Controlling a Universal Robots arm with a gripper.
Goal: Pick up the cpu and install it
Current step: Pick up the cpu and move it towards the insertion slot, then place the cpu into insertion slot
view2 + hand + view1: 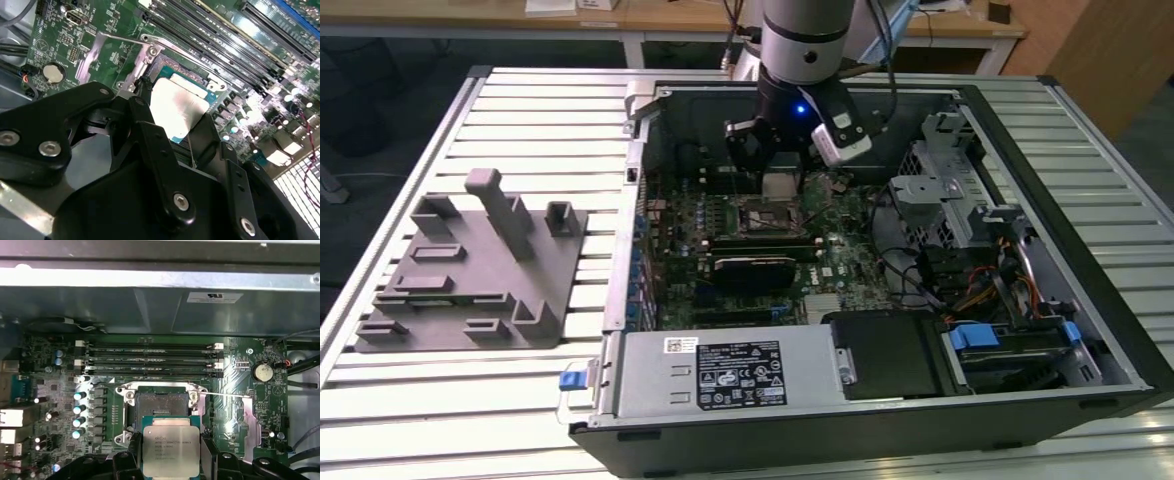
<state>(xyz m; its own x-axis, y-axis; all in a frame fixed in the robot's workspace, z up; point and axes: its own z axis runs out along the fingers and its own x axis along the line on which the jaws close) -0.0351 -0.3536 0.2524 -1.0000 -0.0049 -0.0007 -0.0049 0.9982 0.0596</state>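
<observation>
1. The slatted metal table is carrying everything; its bare slats are showing around the other things.
2. The open computer case is lying on its side on the table, toward the exterior view's right.
3. The arm is reaching down into the case from the far side.
4. The grey plastic tray with upright posts is sitting on the table at the exterior view's left, well apart from the case's inside.
5. The green motherboard is lying flat inside the case, facing upward.
6. The gripper is hanging just above the board; its black fingers are pressing on two opposite edges of the cpu, spread only as wide as the chip.
7. The socket is standing open; its dark square recess is lying bare inside the metal frame.
8. The cpu is hanging level in the gripper's hold with its silvery top upward, close over the socket and not seated in it; its pale top is also shining between the fingers in the second wrist view.
</observation>
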